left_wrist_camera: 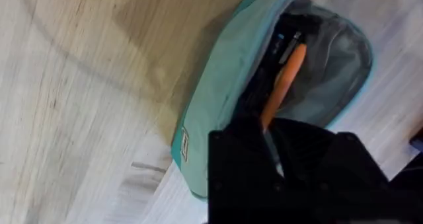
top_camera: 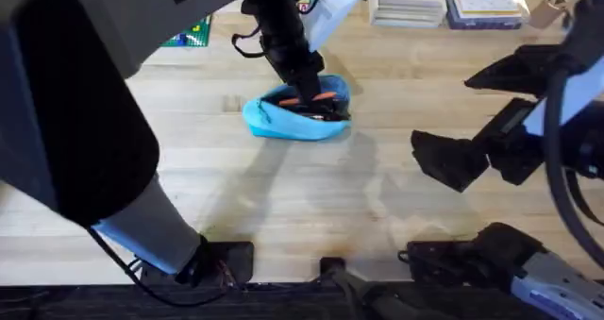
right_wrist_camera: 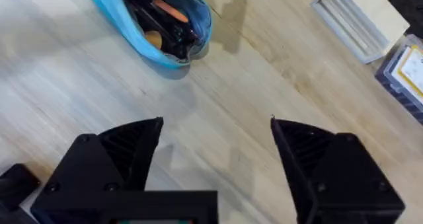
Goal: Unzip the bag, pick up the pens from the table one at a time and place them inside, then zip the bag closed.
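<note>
The bag (top_camera: 297, 112) lies unzipped on the worktop (top_camera: 396, 197), well forward of my bases and a little left of the middle, its long axis running roughly left to right in the overhead view. Its mouth gapes upward. Inside I see an orange pen (left_wrist_camera: 285, 82) with dark pens beside it, lying along the length of the pouch.

My left hand (top_camera: 311, 82) is right over the opening, reaching down into the mouth from the far side. In its own wrist view the black fingers (left_wrist_camera: 264, 178) cover the near end of the bag, just beside the orange pen's end, and I cannot tell whether they are parted or closed, or whether they grip anything.

My right hand (right_wrist_camera: 215, 135) hangs well apart from the bag, out toward the right, with its fingers spread wide and nothing between them. The bag lies ahead of it across bare wood.

I judge the filling to be done or nearly so, with zipping left. The left hand is far nearer, and the pull would run along the bag's long axis.
</note>
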`<state>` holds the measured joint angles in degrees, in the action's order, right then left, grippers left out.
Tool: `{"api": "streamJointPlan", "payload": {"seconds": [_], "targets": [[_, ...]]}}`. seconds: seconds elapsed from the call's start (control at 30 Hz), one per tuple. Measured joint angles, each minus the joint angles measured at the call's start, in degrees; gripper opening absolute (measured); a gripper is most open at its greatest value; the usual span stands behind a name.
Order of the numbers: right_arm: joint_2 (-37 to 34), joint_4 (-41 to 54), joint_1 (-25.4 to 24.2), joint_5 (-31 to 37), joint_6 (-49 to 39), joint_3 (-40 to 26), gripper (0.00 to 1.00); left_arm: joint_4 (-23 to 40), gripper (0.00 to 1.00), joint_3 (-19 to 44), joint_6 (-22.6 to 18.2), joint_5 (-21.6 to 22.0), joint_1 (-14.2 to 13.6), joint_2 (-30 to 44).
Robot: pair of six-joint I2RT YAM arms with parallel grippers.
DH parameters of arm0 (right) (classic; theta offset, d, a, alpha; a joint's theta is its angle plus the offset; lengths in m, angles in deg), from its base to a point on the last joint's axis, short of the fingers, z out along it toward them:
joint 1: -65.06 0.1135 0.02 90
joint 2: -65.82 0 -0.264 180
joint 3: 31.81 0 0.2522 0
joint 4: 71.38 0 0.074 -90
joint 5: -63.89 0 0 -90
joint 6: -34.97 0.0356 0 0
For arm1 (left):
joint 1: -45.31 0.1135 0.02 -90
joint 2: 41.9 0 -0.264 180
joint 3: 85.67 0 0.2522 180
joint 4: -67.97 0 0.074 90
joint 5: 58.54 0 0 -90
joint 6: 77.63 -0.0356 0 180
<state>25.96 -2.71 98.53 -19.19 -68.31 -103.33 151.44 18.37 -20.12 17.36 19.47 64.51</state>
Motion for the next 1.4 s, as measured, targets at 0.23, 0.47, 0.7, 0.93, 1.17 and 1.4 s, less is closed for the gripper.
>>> {"api": "streamJointPlan", "payload": {"seconds": [0.23,0.47,0.7,0.93,1.17,1.4], "targets": [[0.0,0.0,0.0,0.0,0.0,0.0,0.996,1.2,0.847,0.0,0.1,0.2,0.0,0.0],[0.0,0.0,0.0,0.0,0.0,0.0,0.996,1.4,0.993,0.0,0.4,0.2,-0.1,0.0],[0.0,0.0,0.0,0.0,0.0,0.0,0.997,2.8,0.995,2.0,0.4,0.3,-0.1,-0.3],[0.0,0.0,0.0,0.0,0.0,0.0,0.996,2.8,0.995,3.5,1.3,0.7,-0.1,-7.8],[0.0,-1.3,0.0,0.0,0.0,0.0,0.996,3.1,0.995,3.5,4.9,3.2,-0.1,-16.8],[0.0,-1.6,0.0,0.0,0.0,0.0,0.997,4.5,0.996,3.5,7.7,4.7,-0.1,-25.3]]}}
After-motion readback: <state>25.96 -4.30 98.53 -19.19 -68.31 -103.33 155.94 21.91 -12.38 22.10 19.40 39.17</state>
